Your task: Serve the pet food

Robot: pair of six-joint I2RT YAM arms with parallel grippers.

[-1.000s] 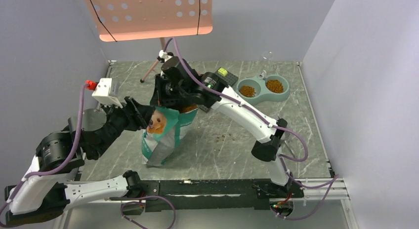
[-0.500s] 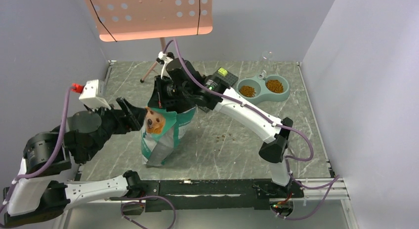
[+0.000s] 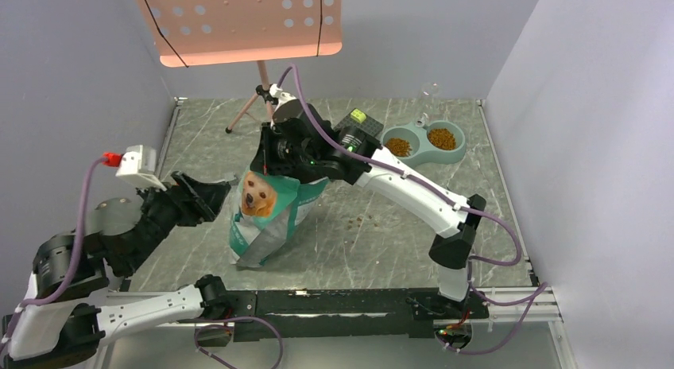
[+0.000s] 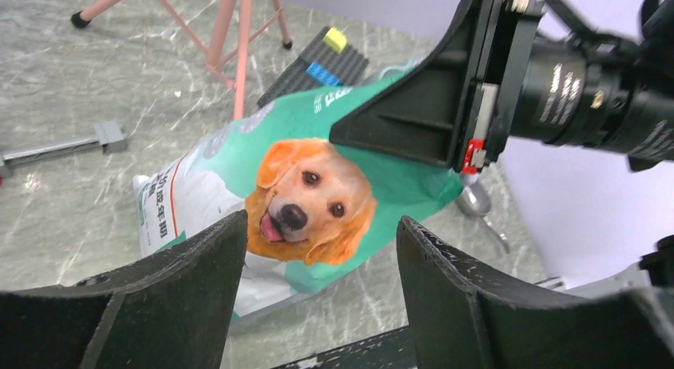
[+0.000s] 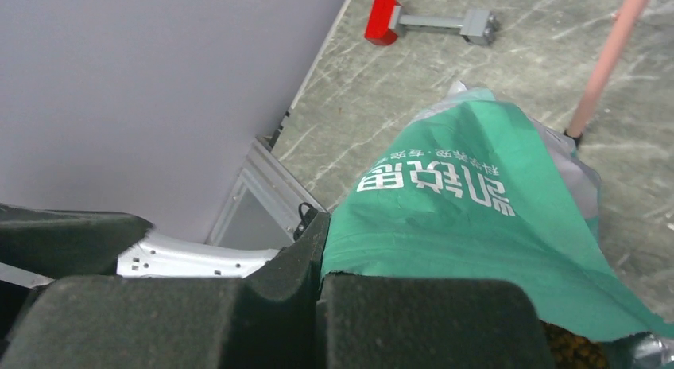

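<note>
The pet food is brown kibble filling both cups of the pale blue double bowl point(image 3: 421, 152), one heap on the left point(image 3: 398, 147) and one on the right point(image 3: 443, 137). A few pellets lie spilled on the table point(image 3: 358, 222). A teal-green bag with a golden dog point(image 3: 266, 214) stands mid-table. My right gripper point(image 3: 280, 164) is shut on the bag's top edge point(image 5: 469, 218), its pads point(image 5: 413, 321) pinching the foil; kibble shows in the bag's mouth point(image 5: 568, 347). My left gripper point(image 3: 225, 196) hangs open just left of the bag point(image 4: 318, 186), apart from it, with nothing between its fingers point(image 4: 191, 281).
A pink stand with a perforated board point(image 3: 238, 19) rises at the back, its tripod legs point(image 3: 246, 110) behind the bag. A black plate with a yellow brick point(image 3: 358, 118) lies near the bowl. A metal spoon point(image 4: 477, 202) and a red-and-grey tool point(image 5: 429, 23) lie on the table.
My left gripper has drawn back to the left, off the bag's side. The right gripper and the bag's top have shifted slightly to the right.
</note>
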